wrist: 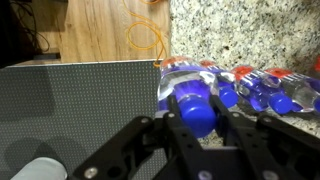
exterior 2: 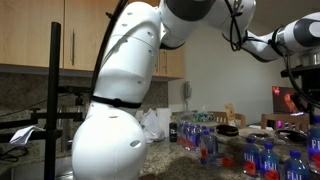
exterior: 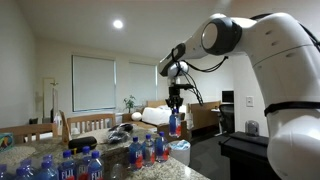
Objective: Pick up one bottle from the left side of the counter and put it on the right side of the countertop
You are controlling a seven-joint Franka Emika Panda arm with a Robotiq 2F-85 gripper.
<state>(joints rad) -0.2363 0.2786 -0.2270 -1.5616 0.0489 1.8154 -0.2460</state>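
My gripper is shut on the blue cap end of a clear bottle. In an exterior view the gripper hangs from the arm and holds this bottle upright, lifted above the far end of the counter. Several like bottles with blue caps and blue labels stand in a group on the speckled counter below it. In the wrist view they show right of the held one on the granite counter. The group also shows in an exterior view.
A dark grey panel lies left of the held bottle, with wooden floor and an orange cable beyond. A white bin stands past the counter's end. Wooden chairs stand behind. The robot's white body fills mid-view.
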